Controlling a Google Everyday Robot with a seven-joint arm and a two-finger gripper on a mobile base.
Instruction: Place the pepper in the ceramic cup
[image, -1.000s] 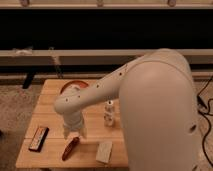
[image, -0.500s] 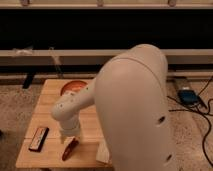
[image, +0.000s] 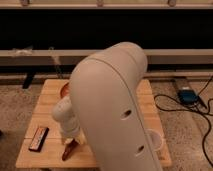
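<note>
Arm has swung lower across light wooden desk (image: 46, 106). White two-finger gripper (image: 71, 142) now sits just above small dark red tapered pepper (image: 68, 150). Pepper unmoved, near front edge, left of centre. Claw state: cannot tell. White round ceramic cup (image: 157, 141) near front right corner, well apart. Judgement: grasp imminent, transfer not begun.

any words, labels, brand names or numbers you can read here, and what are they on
No text can be read in this view.
On the black-and-red device lying on the wooden table, any markings are too blurred to read.
On the white robot arm, no lettering shows.
On the gripper, low over the pepper near the table's front edge, no label shows.
</note>
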